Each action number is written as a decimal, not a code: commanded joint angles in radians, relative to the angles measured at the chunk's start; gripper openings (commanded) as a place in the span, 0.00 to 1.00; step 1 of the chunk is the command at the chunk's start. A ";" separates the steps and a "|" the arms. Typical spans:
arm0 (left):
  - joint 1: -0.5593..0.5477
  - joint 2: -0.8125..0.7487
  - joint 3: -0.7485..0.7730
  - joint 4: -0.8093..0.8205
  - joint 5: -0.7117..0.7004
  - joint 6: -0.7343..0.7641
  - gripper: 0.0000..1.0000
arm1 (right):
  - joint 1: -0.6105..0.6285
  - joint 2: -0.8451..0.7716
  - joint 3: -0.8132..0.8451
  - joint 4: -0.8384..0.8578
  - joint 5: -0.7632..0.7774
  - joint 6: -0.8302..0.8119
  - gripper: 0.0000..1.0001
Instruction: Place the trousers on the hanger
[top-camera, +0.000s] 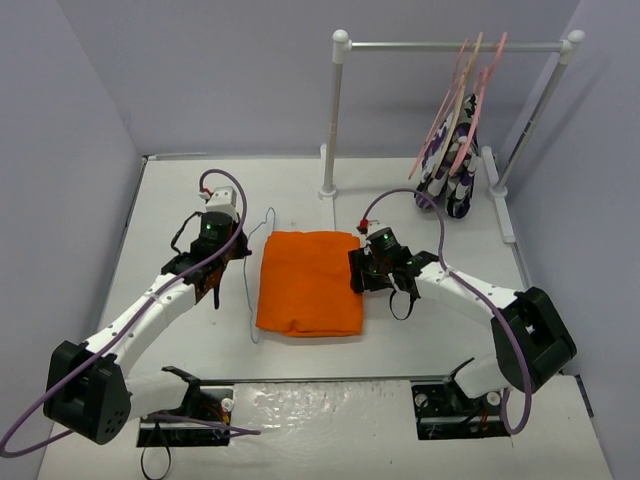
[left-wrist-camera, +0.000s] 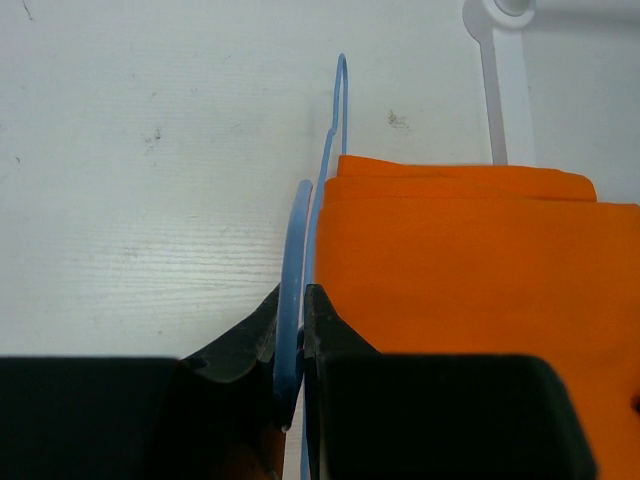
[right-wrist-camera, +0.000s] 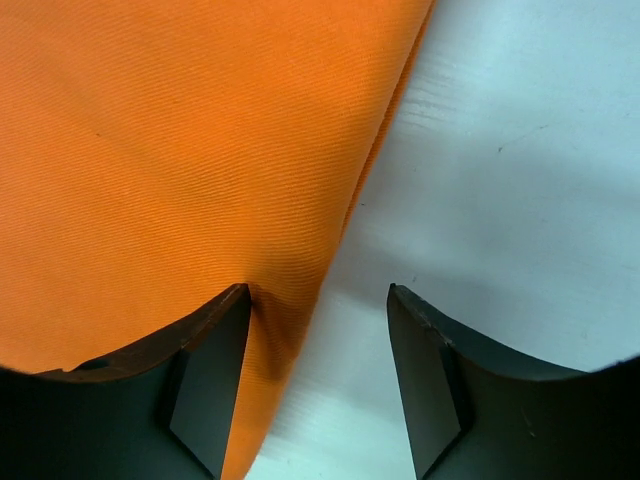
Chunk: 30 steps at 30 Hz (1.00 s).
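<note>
The orange trousers (top-camera: 310, 283) lie folded flat in the middle of the table. Along their left edge lies the thin light-blue hanger (top-camera: 250, 300), its hook pointing to the left. My left gripper (top-camera: 238, 255) is shut on the hanger's wire. In the left wrist view the blue hanger wire (left-wrist-camera: 295, 230) runs up from between the closed left gripper (left-wrist-camera: 292, 295), with the trousers (left-wrist-camera: 470, 270) just to its right. My right gripper (top-camera: 358, 272) stands open at the trousers' right edge. In the right wrist view that gripper (right-wrist-camera: 320, 292) has one finger over the trousers' orange cloth (right-wrist-camera: 170, 150) and the other over bare table.
A white clothes rail (top-camera: 450, 45) stands at the back right with pink hangers (top-camera: 470, 100) and a purple-white-black patterned garment (top-camera: 450, 170) hanging from it. One of its white feet (left-wrist-camera: 505, 60) reaches toward the trousers' far edge. Grey walls close in the table.
</note>
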 joint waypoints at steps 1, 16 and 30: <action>0.011 -0.035 0.008 0.049 -0.008 0.040 0.00 | -0.005 -0.084 0.190 0.000 -0.005 -0.028 0.50; 0.013 -0.071 0.035 0.031 0.006 0.056 0.00 | -0.059 0.142 -0.009 0.392 -0.115 0.033 0.12; -0.036 -0.061 0.305 -0.087 -0.004 0.040 0.00 | 0.048 -0.133 0.188 0.150 -0.011 -0.060 0.21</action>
